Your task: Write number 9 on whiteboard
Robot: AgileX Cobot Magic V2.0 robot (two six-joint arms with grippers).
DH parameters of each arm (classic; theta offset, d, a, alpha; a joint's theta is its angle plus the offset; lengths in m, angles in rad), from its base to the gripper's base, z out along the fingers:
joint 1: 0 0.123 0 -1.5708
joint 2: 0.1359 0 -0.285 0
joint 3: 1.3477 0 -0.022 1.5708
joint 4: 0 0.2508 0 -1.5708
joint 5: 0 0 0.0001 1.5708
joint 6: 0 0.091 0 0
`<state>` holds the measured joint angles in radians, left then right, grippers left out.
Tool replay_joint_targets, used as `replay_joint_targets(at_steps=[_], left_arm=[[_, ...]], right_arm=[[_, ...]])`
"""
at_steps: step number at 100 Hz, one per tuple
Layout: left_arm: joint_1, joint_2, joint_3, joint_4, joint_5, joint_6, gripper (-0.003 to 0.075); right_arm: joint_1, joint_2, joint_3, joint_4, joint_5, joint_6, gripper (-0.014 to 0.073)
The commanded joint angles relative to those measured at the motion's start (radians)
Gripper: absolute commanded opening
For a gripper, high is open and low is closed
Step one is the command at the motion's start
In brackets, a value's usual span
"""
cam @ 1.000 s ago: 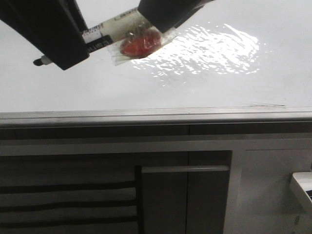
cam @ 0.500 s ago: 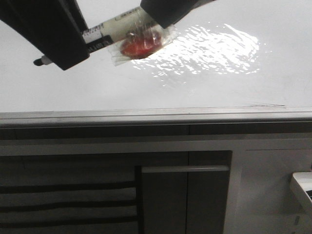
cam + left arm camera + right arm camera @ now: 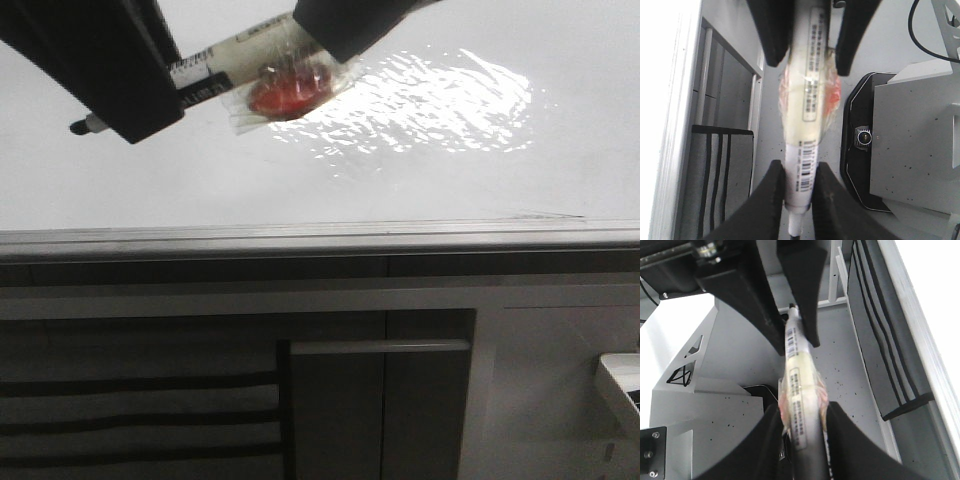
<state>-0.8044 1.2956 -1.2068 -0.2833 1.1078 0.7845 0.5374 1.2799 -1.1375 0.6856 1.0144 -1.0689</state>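
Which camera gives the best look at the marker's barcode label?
The left wrist view: the marker runs lengthwise between the left gripper fingers, barcode facing the lens. The right wrist view shows the label blurred; the front view shows only a short printed stretch between both grippers.

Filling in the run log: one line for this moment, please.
left gripper: shut on marker | right gripper: shut on marker | whiteboard: no stroke visible

Above the whiteboard [image 3: 420,190], near its far left part, a marker [image 3: 215,72] hangs between two grippers, the left gripper [image 3: 150,100] right of the right gripper [image 3: 345,30].
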Motion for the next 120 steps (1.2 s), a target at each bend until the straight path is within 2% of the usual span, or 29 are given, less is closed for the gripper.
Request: replay_joint_targets(at_steps=[1, 11, 26, 39, 46, 57, 63, 68, 81, 95, 102, 115, 120], left_arm=[[-0.009, -0.021, -0.035, -0.023, -0.043, -0.005, -0.002], [-0.009, -0.021, -0.035, -0.023, -0.043, -0.005, -0.002], [-0.009, -0.021, -0.035, -0.023, -0.043, -0.005, -0.002], [-0.009, -0.021, -0.035, -0.023, -0.045, -0.005, -0.0015], [-0.009, -0.021, -0.035, -0.021, -0.045, -0.005, 0.0035], [-0.009, -0.028, -0.036, 0.006, -0.045, -0.014, 0.0195], [-0.005, -0.041, -0.037, 0.048, -0.051, -0.048, 0.0272], [-0.005, -0.062, -0.039, 0.111, -0.061, -0.121, 0.03], [-0.005, -0.134, -0.033, 0.247, -0.092, -0.312, 0.0302], [0.018, -0.225, 0.032, 0.26, -0.153, -0.407, 0.0302], [0.057, -0.273, 0.102, 0.26, -0.215, -0.435, 0.0302], [0.157, -0.355, 0.232, 0.239, -0.317, -0.484, 0.0302], [0.199, -0.386, 0.266, 0.214, -0.349, -0.496, 0.0302]], right_arm=[[-0.005, -0.02, -0.03, 0.037, -0.015, -0.013, 0.0164], [-0.005, -0.02, -0.03, 0.037, -0.015, -0.013, 0.0147], [-0.005, -0.02, -0.03, 0.037, -0.015, -0.013, 0.0004], [-0.005, -0.02, -0.03, 0.037, -0.011, -0.013, -0.0054], [-0.005, -0.02, -0.03, 0.034, -0.013, -0.013, -0.0054], [-0.005, -0.034, -0.032, 0.0, -0.028, 0.002, -0.0054], [-0.005, -0.048, -0.044, -0.055, -0.043, 0.065, -0.005], [-0.005, -0.067, -0.056, -0.12, -0.047, 0.134, -0.0051], [-0.005, -0.127, -0.07, -0.344, -0.071, 0.408, -0.0051], [-0.013, -0.197, -0.039, -0.528, -0.091, 0.679, -0.0051], [-0.051, -0.232, 0.0, -0.544, -0.121, 0.759, -0.0051], [-0.158, -0.275, 0.099, -0.508, -0.176, 0.798, -0.0051], [-0.208, -0.277, 0.134, -0.457, -0.198, 0.798, -0.0051]])
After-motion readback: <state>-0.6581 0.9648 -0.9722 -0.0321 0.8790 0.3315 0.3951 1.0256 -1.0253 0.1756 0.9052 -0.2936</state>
